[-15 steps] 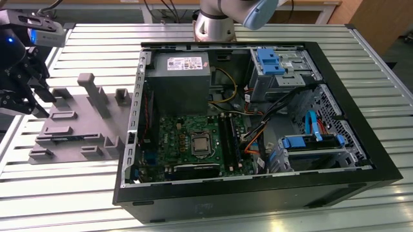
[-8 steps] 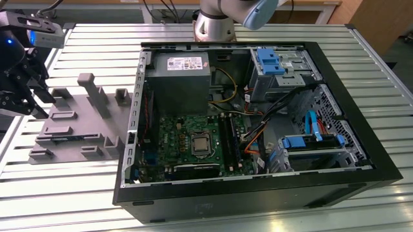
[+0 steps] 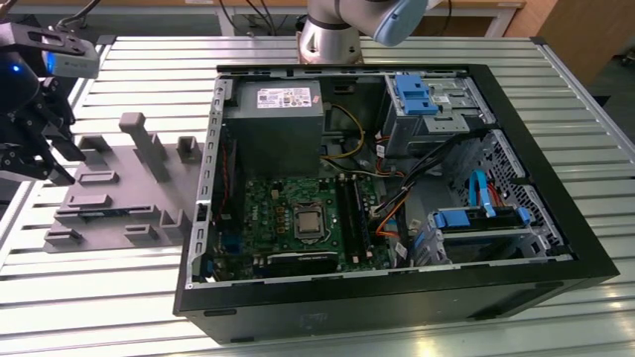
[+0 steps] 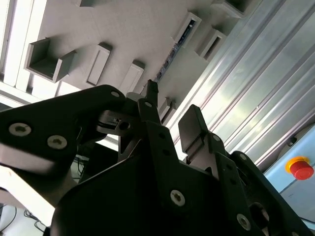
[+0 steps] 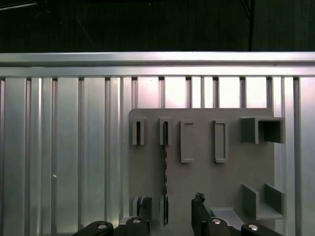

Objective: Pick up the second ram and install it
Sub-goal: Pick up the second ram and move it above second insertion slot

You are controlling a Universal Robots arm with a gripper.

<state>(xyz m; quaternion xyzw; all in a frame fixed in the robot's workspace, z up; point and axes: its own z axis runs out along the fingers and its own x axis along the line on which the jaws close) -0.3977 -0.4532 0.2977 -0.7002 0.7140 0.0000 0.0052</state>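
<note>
Between two small grey slotted blocks, the second ram [image 5: 165, 172], a long thin dark circuit-board strip, is standing on its edge, showing as a narrow speckled line in both wrist views [image 4: 170, 55]. It is sitting in the flat, matte grey plastic fixture [image 5: 197, 182], a moulded plate carrying rectangular slotted blocks and open box-shaped pockets.

Over that fixture the black metal gripper [image 5: 170, 221] is hanging with its jaws parted and holding nothing; in the first wrist view the strip is lining up with the gap between them. Round screw heads are showing on its angular links in the second wrist view [image 4: 172, 105].

Under the fixture [image 3: 119, 195] the ribbed, shiny aluminium tabletop [image 3: 119, 290] is catching the light. Toward the exterior view's right, a black computer case [image 3: 397, 286] is lying open, holding a square green motherboard [image 3: 288, 201] with a silver processor [image 3: 309, 222], a grey boxy power supply [image 3: 273, 130] wearing a pale printed label [image 3: 285, 97], loose cables and blue plastic drive brackets [image 3: 412, 93].
</note>
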